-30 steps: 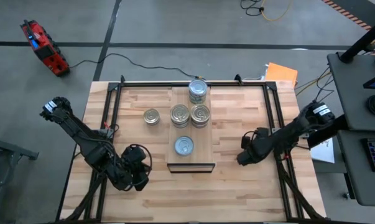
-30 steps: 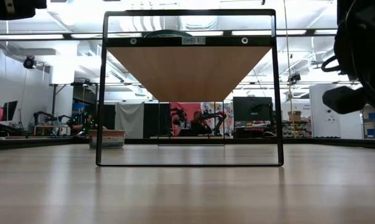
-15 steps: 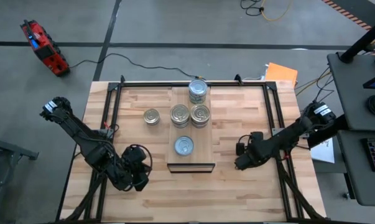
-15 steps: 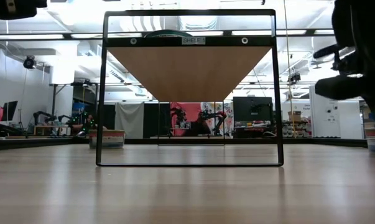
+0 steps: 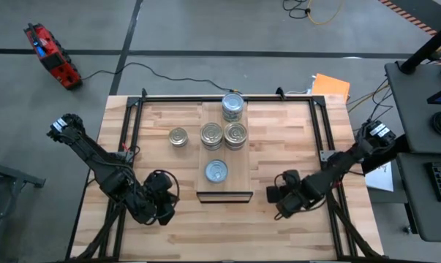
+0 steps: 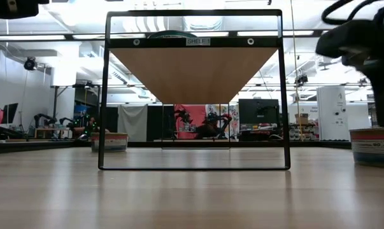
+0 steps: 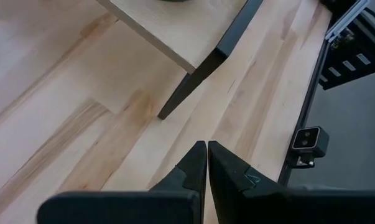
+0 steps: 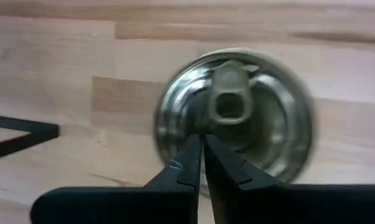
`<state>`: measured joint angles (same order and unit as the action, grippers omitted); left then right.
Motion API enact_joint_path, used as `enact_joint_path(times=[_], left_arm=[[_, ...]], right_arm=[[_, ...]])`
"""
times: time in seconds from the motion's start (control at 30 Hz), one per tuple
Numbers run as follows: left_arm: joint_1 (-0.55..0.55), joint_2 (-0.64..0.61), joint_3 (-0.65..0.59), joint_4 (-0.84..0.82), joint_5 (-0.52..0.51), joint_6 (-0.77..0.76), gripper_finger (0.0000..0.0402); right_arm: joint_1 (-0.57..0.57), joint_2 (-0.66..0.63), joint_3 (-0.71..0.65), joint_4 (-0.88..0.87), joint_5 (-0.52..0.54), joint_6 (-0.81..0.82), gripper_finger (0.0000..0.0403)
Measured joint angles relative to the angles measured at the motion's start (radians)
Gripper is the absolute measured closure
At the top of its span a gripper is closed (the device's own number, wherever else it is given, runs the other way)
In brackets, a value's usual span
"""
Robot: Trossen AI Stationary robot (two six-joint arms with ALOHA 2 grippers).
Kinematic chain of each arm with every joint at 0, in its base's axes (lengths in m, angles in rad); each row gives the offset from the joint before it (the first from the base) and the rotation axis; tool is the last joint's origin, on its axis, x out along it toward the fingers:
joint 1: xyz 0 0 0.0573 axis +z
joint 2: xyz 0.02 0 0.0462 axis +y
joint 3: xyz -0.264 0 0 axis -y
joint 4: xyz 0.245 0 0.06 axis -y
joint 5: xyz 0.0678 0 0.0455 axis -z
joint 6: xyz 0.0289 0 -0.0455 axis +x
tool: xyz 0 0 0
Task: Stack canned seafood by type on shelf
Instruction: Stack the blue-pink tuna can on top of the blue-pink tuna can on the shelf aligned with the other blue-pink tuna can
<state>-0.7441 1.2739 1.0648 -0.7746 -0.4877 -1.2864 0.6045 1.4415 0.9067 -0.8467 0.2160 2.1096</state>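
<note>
My desk (image 5: 279, 234) is the broad wooden top, and my two dark arms reach in over it from either side. The left arm runs from the desk's left edge toward the near side, bent at the elbow, and its jaws (image 5: 164, 208) hang over bare wood just off the shelf's near left corner. The right arm comes in from the right edge, stretched low toward the middle, and its jaws (image 5: 273, 194) sit just right of the shelf's near end.

The shelf (image 5: 238, 179) is a pale plank with a dark front edge, raised on a thin black frame in the desk's middle. On it stand four tins: one tin (image 5: 232, 107) at the far end, two ringed tins (image 5: 211, 134) side by side in the middle, and a pale-topped tin (image 5: 216, 172) nearer the front. A fifth tin (image 5: 178, 136) sits on the desk just left of the shelf.

In my right wrist view a ring-pull tin (image 8: 237, 112) lies on the desk directly ahead of my fingers (image 8: 181, 171), which are pressed together and hold nothing. My left fingers (image 7: 196, 168) are likewise pressed together, empty.
</note>
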Motion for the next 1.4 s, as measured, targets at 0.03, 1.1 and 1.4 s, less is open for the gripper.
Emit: enact_joint_path(times=[0.03,1.1,1.4], left_arm=[[0.000,0.000,0.000,0.006,0.000,0.000,0.0401],[-0.055,0.088,0.000,0.526,-0.063,0.231,0.0401],[-0.058,0.251,0.000,0.795,-0.077,0.185,0.0401]], right_arm=[[0.009,0.000,0.006,-0.018,0.007,-0.001,0.0390],[0.171,0.242,0.193,0.125,0.124,-0.222,0.0390],[0.166,0.316,0.424,-0.099,0.113,-0.397,0.0390]])
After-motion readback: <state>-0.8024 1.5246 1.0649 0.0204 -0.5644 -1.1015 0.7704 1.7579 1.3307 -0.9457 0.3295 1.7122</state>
